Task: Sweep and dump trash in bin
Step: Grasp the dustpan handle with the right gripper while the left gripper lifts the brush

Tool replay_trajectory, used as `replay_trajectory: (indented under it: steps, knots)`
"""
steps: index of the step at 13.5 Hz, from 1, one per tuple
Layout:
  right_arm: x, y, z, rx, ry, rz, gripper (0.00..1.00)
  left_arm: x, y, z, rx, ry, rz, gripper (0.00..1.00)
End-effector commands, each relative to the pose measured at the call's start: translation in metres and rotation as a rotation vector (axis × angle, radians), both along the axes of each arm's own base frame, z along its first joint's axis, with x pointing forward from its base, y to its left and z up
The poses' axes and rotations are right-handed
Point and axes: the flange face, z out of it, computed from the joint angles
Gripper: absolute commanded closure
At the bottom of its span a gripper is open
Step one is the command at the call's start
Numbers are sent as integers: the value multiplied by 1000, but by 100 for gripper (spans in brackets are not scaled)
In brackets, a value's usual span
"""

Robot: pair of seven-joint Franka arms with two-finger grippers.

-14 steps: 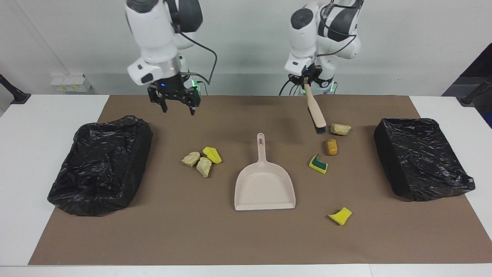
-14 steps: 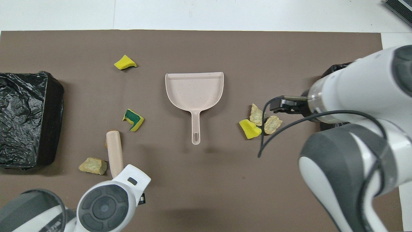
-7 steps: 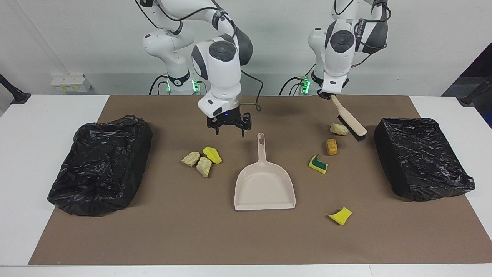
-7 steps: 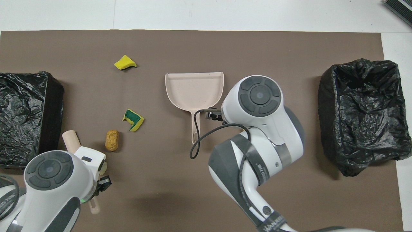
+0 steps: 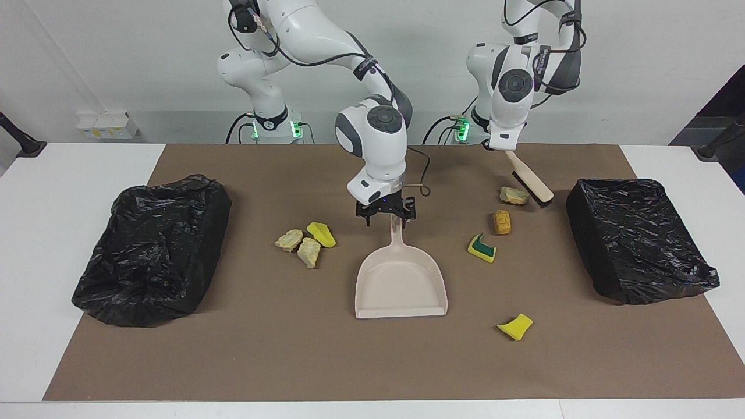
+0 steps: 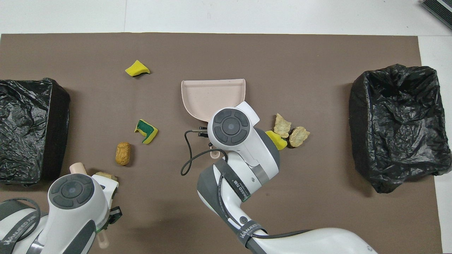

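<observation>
With the right gripper (image 5: 387, 219) spread wide and holding nothing, seemingly astride the robot-side end of the dustpan (image 5: 401, 282) handle at the middle of the mat (image 5: 372, 366): sink lower to flank the handle squarely, then close firmly just short of the hanging hole, to avoid a swivelling pan. Lift only a little and tip the lip down onto the mat. With the left gripper (image 5: 502, 145) clamped on the brush (image 5: 528, 179) handle near the mat's robot-side edge, toward the left arm's end: set the bristles down by the lump (image 5: 514, 195) just beside them and draw toward the pan mouth in short strokes. No trash in the pan or in either bin (image 5: 637, 238); all of it on the mat: cork (image 5: 502, 222) and green-backed sponge (image 5: 482, 248) close by that lump, yellow sponge (image 5: 515, 326) nearer the mat's edge away from the robots, pair of lumps (image 5: 309, 252) and second yellow sponge (image 5: 322, 234) between the pan and the other bin (image 5: 154, 250). Facing view alone: finger spread, height over the handle, bristles against the lump. Overhead: both grippers buried under their own wrists and the first lump half covered, yet a truer reading of the pan mouth, pointing away from the robots, and of each scrap's line to it.
</observation>
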Motion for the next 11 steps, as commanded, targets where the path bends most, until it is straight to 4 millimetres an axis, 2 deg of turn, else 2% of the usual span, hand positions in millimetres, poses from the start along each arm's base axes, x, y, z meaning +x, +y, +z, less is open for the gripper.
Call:
replay_trajectory:
  steps: [1, 2, 3, 5, 6, 7, 8, 10, 11]
  knots:
    - [0, 7, -10, 10, -2, -7, 0, -4, 18, -9, 10, 3, 24, 100]
    - [-2, 9, -13, 7, 2, 4, 0, -2, 19, -10, 10, -4, 34, 100]
    - [-2, 9, -13, 7, 2, 4, 6, 0, 18, -10, 5, -25, 39, 100]
    - [-1, 9, -13, 6, 1, 4, 41, 8, 12, -16, -16, -45, 44, 100]
    - [-1, 9, -12, 7, 0, 4, 62, 13, 9, -18, -33, -50, 48, 100]
    - [-1, 9, -12, 7, 2, -4, 91, 17, 4, -18, -68, -67, 59, 100]
    - [-2, 9, -13, 2, 11, -5, 100, 21, -2, -24, -88, -72, 54, 100]
    - [-3, 0, 0, -42, 35, 62, 100, 36, -17, -20, -118, -95, 0, 100]
    - [-3, -9, 16, -37, 49, 155, 100, 45, -22, -20, -134, -90, -21, 100]
